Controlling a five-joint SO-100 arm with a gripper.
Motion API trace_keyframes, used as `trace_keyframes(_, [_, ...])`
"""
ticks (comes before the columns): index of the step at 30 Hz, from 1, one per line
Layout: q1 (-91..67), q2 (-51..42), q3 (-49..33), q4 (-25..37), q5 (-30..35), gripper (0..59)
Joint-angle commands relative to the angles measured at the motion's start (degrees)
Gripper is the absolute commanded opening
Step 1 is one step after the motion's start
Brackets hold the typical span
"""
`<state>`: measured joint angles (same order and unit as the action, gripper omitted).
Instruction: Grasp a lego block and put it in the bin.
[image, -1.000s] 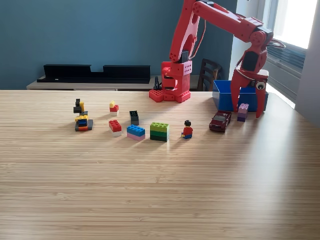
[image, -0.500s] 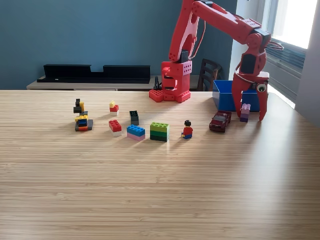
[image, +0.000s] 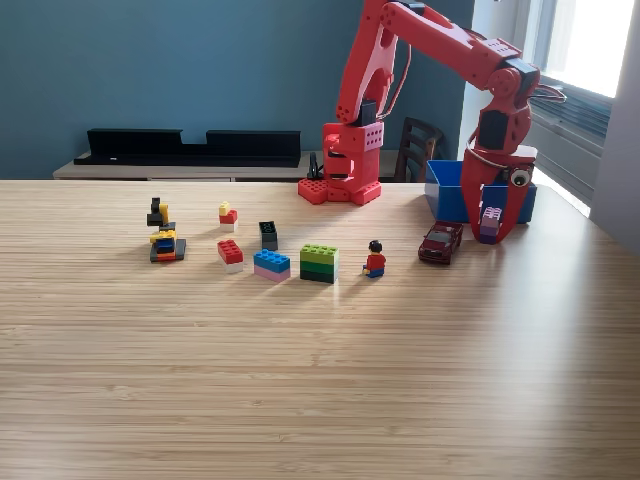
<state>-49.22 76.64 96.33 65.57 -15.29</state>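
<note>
We judge the grasp done: gripper (image: 490, 232) clamps the purple block (image: 490, 222), low in front of the bin (image: 446, 190). Lift and drop remain.

A single exterior view looks across the table (image: 300, 380) from its near edge, set a little above table height and facing the blue back wall (image: 160, 70) at twelve o'clock. It stands well back, taking in the arm's base (image: 345, 165) at the far edge and a window (image: 590, 45) at two o'clock. No second view is present.
</note>
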Motion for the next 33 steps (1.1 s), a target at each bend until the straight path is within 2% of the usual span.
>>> trace_keyframes(1, [0.3, 1.8, -10.1, 8.3, -0.2, 0.1])
trace_keyframes(9, [0.4, 2.0, -34.6, 28.0, -0.3, 0.1])
trace_keyframes(13, [-1.7, 2.0, -41.1, 34.1, 0.4, 0.1])
trace_keyframes(18, [-6.3, 2.1, -40.5, 36.5, 2.5, 0.1])
trace_keyframes(33, [-29.9, 2.1, -29.0, 36.6, 5.9, 0.1])
